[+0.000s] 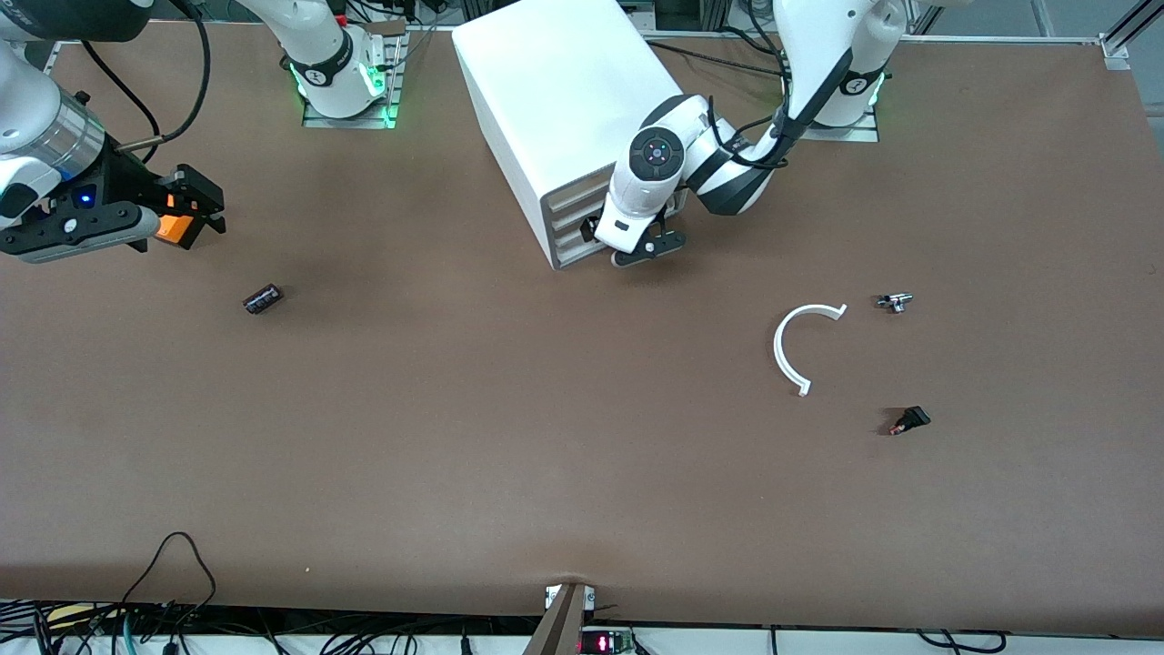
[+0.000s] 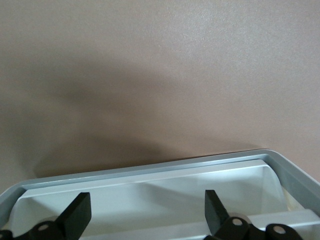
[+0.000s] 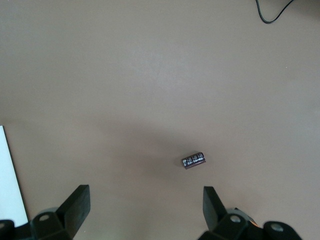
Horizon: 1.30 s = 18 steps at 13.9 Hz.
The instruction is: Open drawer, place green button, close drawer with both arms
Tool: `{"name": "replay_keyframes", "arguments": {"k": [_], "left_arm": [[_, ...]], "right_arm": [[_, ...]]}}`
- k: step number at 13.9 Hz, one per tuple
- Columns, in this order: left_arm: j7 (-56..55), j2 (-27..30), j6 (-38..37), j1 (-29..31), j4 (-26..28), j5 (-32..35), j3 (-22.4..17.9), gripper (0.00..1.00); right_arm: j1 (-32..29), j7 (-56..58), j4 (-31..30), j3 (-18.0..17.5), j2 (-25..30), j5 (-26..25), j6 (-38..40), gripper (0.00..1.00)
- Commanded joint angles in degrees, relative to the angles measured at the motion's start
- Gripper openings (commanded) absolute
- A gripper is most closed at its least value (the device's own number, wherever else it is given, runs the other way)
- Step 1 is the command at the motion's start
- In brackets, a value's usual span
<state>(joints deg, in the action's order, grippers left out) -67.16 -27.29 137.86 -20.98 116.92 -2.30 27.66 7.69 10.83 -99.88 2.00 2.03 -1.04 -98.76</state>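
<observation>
Your button [image 1: 909,420] lies toward the surface's [image 1: 509,455] left-arm end, well apart from the spread left claw [image 1: 627,244] at the drawer [image 2: 150,185] and the spread right claw [image 1: 195,211].

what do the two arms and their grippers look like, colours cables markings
Both arms are glossy white with black bands at the joints and black cables along them; their bases glow green. The left arm has a round black cap with small coloured dots at its wrist, above the black left gripper. The right gripper is black with orange pieces, a blue light and a silver wrist ring.
</observation>
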Motion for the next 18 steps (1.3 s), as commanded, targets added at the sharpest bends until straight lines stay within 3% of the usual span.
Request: {"name": "replay_keyframes", "arguments": {"k": [1,4,8,13,15,18], "left_arm": [[0.89,-0.66,0.39,0.94,-0.12,-1.57,1.44,1.0],[7.36,-0.4,-1.1,6.73,-3.36,0.54,1.43,1.0],[18.71,-0.4,-11.45,14.73,-10.38,0.54,1.26,1.0],[28.21,3.8,-22.09,22.38,-14.09,4.93,0.56,1.0],[34.08,8.28,-24.65,23.88,-13.57,4.85,-1.37,1.0],[45.32,15.41,-30.45,22.22,-13.39,4.15,-10.14,1.0]], "right_arm": [[-0.48,0.07,1.97,-0.16,-0.89,-0.46,0.94,1.0],[-0.66,-0.2,2.67,0.28,-1.5,0.33,0.58,1.0],[-0.57,-0.2,2.68,0.28,-1.77,1.73,0.15,1.0],[-0.57,-0.11,2.68,0.28,-1.68,3.94,0.23,1.0],[-0.57,-0.02,2.68,0.28,-1.68,3.5,0.23,1.0],[-0.57,-0.02,2.68,0.28,-1.68,3.41,0.23,1.0]]}}
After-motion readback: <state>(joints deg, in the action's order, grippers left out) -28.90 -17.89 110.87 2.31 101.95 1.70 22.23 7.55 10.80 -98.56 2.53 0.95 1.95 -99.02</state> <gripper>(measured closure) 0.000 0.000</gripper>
